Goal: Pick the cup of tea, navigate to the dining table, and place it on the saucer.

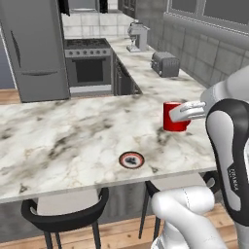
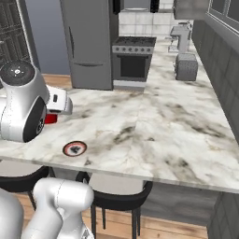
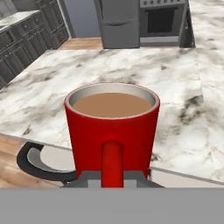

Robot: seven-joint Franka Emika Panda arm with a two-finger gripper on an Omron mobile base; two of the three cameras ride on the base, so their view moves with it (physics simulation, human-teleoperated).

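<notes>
Currently end effector [image 1: 181, 114] clamped narrow on cup [image 1: 173, 116] handle, seemingly held above marble worktop [image 1: 73, 141]; saucer [image 1: 131, 159] nearby; stove [image 1: 88, 65] and fridge [image 1: 34, 48] behind.

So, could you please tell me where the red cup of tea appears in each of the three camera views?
Left base view: the cup of tea is right of centre, at the gripper.
Right base view: a red sliver of it shows at the left edge, behind the arm.
Hand view: it stands at the centre, handle facing the camera.
Shared landmark: the dining table, with the saucer in both base views.
</notes>
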